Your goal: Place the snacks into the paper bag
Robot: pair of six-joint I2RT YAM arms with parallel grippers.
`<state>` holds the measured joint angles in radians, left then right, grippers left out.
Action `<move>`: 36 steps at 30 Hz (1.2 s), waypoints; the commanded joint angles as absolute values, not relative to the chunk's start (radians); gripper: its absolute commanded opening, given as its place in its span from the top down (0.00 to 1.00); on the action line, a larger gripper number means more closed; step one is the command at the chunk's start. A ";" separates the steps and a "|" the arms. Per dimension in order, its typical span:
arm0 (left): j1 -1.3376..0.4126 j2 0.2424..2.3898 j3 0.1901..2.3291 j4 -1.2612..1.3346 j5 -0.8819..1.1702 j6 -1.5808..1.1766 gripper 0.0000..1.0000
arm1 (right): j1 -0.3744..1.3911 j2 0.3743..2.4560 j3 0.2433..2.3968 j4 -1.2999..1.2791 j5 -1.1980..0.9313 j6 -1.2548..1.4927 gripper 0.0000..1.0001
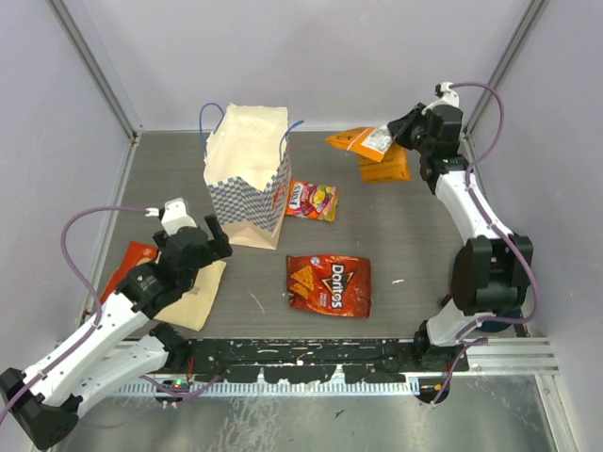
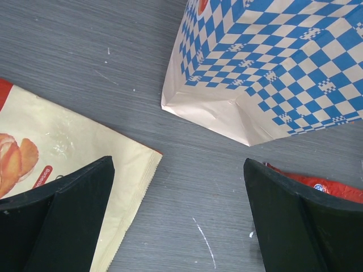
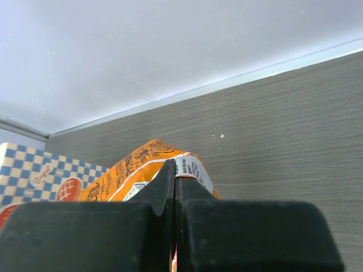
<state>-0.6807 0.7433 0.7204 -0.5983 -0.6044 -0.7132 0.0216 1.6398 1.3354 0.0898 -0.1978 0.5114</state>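
The right claw (image 3: 174, 169) pinched the orange pack (image 1: 363, 141) at two o'clock, probably to carry it to the paper bag (image 1: 247, 174) at eleven. The left claw (image 2: 178, 170) gaped wide and empty beside the bag's base.

Seen from above, the cream packet (image 1: 203, 294) lies partly under the left arm, so its print cannot be read. In the left wrist view it runs off the left edge and under a finger of the left end effector (image 2: 178, 164). There the paper bag (image 2: 266, 62) is cut off at the top and right, and the Doritos bag (image 2: 317, 182) shows only as a red sliver. In the right wrist view, the closed fingers of the right end effector (image 3: 174, 173) cover most of the orange pack with white label (image 3: 136, 167). Lettering on the candy pack (image 1: 313, 200) is too small to read.
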 commanded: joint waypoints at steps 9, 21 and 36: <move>-0.684 0.672 0.728 -0.613 -0.661 -0.738 0.02 | 0.277 1.333 1.559 -0.148 0.003 0.375 0.99; -0.684 0.686 0.705 -0.591 -0.662 -0.742 0.02 | 0.549 1.234 1.684 -0.234 0.082 0.326 0.99; -0.684 0.684 0.693 -0.592 -0.684 -0.749 0.02 | 0.740 1.282 1.646 -0.095 0.003 0.357 0.99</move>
